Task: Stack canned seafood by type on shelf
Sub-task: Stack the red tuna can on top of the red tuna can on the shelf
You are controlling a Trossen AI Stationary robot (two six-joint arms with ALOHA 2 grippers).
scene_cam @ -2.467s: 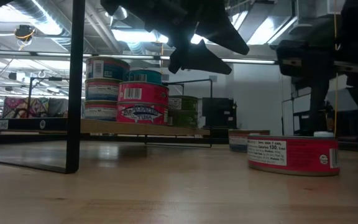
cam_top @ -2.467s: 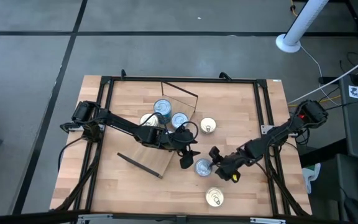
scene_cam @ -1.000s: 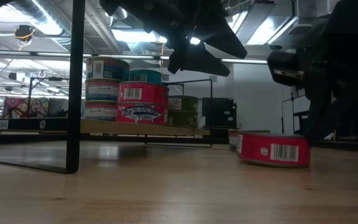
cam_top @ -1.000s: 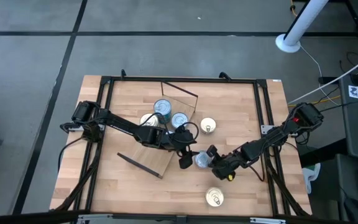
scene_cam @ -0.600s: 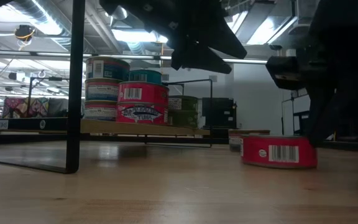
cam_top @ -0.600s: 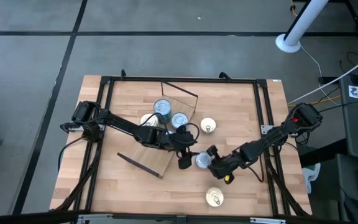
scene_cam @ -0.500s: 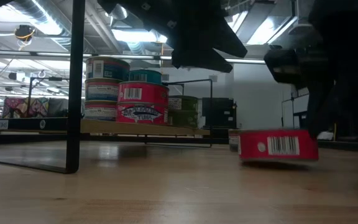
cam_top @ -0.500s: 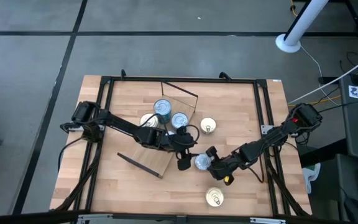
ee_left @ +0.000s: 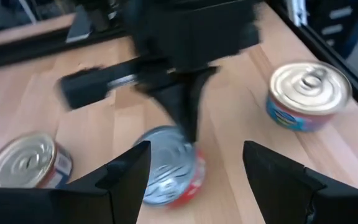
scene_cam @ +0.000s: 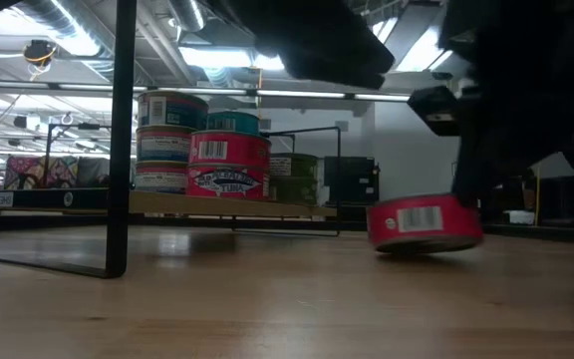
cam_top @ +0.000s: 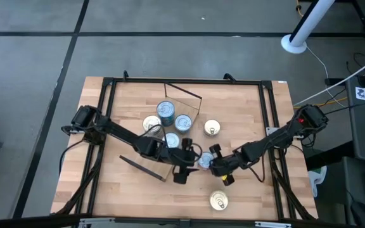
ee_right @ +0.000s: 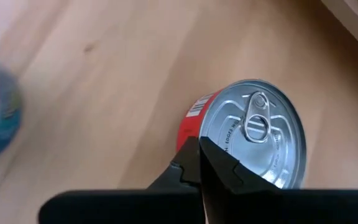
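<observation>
A red-labelled can (cam_top: 203, 161) with a silver pull-tab top (ee_right: 257, 140) is held tilted just above the table right of the shelf (cam_top: 146, 158), a plywood board on dark bars. Several cans (scene_cam: 229, 165) are stacked on that board. My right gripper (cam_top: 212, 165) is shut, its tips against the red can. My left gripper (ee_left: 194, 171) is open on the can's other side; its fingers stand on either side of the can without touching it. My right gripper holds the red can by the rim with its shut fingertips (ee_right: 199, 155). They meet the can's top rim (ee_right: 190, 123), on the side toward the table's right edge. The fingers slant down from the right. The can's base is raised off the table (scene_cam: 425, 225).
One gold-lidded can (cam_top: 212, 128) stands beyond the red can, another (cam_top: 218, 201) by the near edge. A dark frame (cam_top: 268, 126) runs round the tabletop. Bare wood lies at the near left and far right.
My right gripper, now shut, has moved toward the table's left and lifted the red can and carried it toward the shelf. My left gripper has swung toward the near edge and rolled, and its open fingers now flank the can.
</observation>
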